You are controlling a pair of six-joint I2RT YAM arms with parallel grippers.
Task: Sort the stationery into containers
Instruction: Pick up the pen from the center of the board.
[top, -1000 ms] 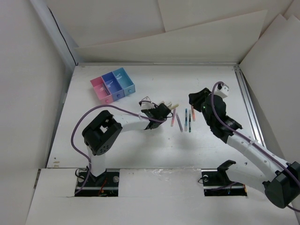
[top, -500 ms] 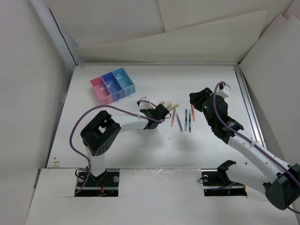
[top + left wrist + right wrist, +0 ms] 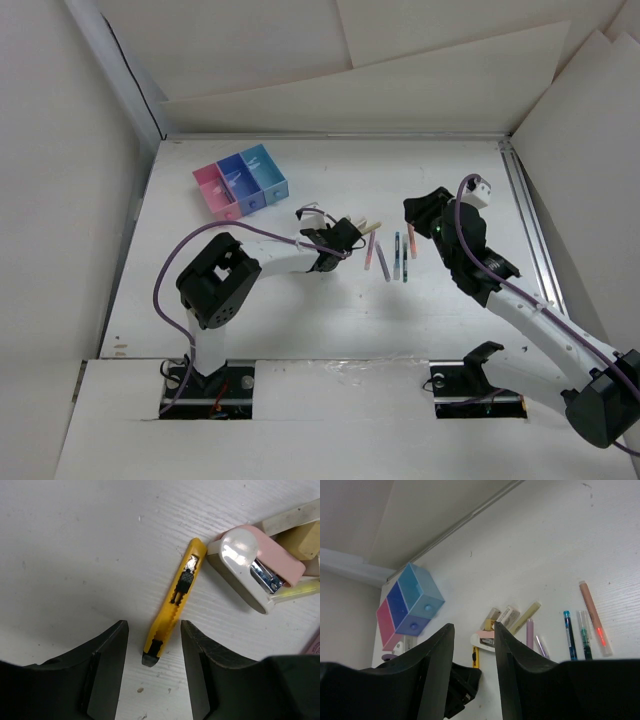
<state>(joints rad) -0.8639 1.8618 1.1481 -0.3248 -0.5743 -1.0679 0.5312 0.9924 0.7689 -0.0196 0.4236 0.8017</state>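
A short yellow-black stick [image 3: 175, 600] lies flat on the white table. My left gripper [image 3: 153, 635] is open, its jaws on either side of the stick's black near end without touching it. A pink-and-white stapler [image 3: 260, 570] and tan eraser blocks [image 3: 300, 535] lie just beyond it. In the top view the left gripper [image 3: 340, 236] is left of the row of thin pens [image 3: 396, 255]. My right gripper [image 3: 425, 212] is open and empty, raised above the pens [image 3: 567, 635]. The pink, dark blue and light blue containers [image 3: 240, 180] stand at the far left and also show in the right wrist view [image 3: 405, 605].
A white wall runs along the back of the table [image 3: 330, 135], and a metal rail [image 3: 530, 230] along its right edge. Bare table [image 3: 300, 310] lies between the items and the arm bases.
The left gripper has edged slightly over the yellow-black stick. The right arm has barely moved. Nothing was taken hold of or let go.
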